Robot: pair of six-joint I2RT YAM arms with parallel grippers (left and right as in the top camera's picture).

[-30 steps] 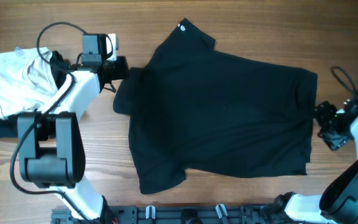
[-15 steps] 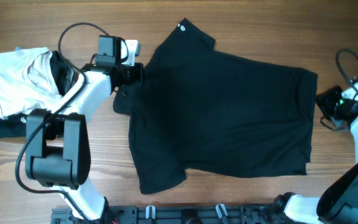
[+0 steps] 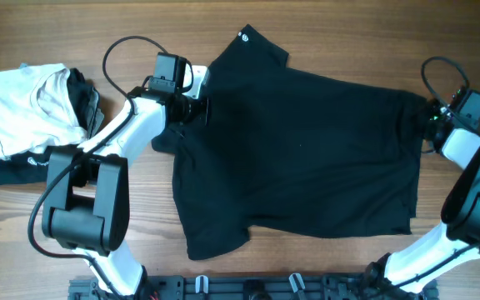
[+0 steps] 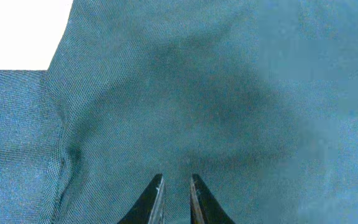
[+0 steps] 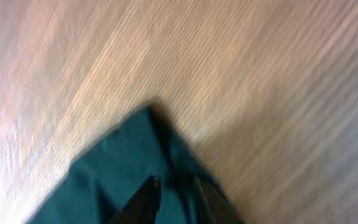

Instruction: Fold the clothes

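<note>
The clothes [image 3: 298,158], a plain black T-shirt, lie spread across the middle of the wooden table, with a small white mark near the top edge. My left gripper [image 3: 200,107] hovers over the shirt's upper left part by the sleeve. In the left wrist view its fingers [image 4: 176,183] stand almost together, above the fabric [image 4: 216,93]. My right gripper [image 3: 430,118] is at the shirt's upper right edge. In the blurred right wrist view its jaws [image 5: 176,190] are slightly open over a corner of the cloth [image 5: 123,162].
A folded white garment [image 3: 19,108] lies at the far left on top of a folded black garment with white lettering [image 3: 23,162]. A cable loops [image 3: 127,50] above the left arm. A dark rail [image 3: 248,287] runs along the table's front edge.
My left gripper has moved right from the sleeve's edge over the shirt. My right gripper has moved up to the shirt's right corner and nearly closed there.
</note>
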